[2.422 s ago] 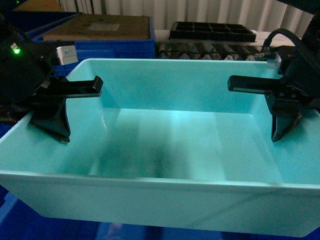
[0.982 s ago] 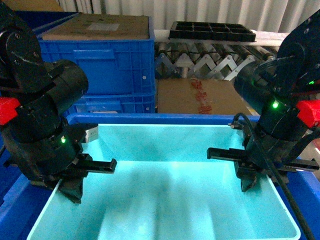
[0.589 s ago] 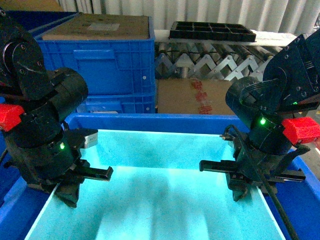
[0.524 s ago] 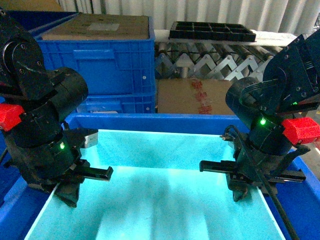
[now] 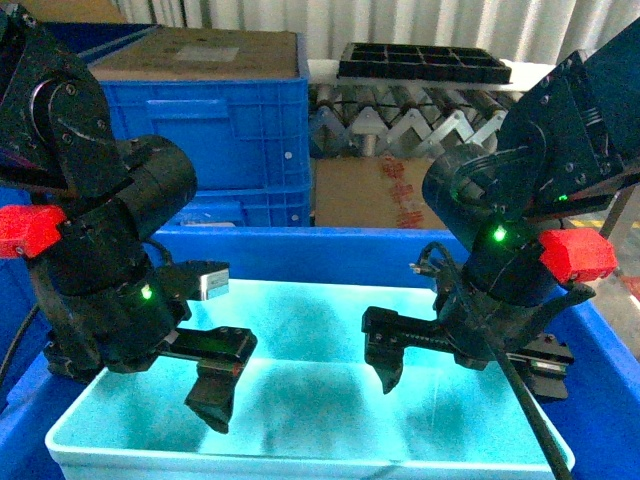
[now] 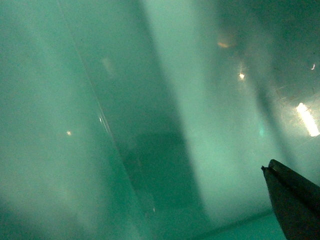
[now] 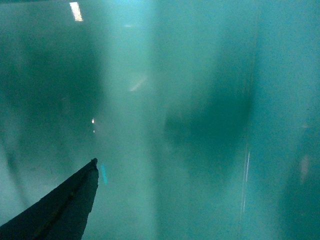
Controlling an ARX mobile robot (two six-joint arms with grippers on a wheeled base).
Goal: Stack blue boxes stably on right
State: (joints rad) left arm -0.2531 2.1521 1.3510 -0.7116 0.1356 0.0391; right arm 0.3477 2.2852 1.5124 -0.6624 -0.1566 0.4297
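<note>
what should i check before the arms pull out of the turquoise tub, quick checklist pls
1. Turquoise tub sits inside the royal-blue crate: ok, the crate rim shows behind and at the right.
2. Tub level and fully seated: cannot tell, its underside is hidden.
3. Left gripper off the tub wall: ok, it hangs inside the tub, holding nothing.
4. Right gripper off the wall: ok, also inside the tub, away from the side wall.
5. Both grippers open: ok, their fingers are spread wide.
6. Cable by the right arm clear of the tub rim: not ok, it crosses the rim at the near right corner.
</note>
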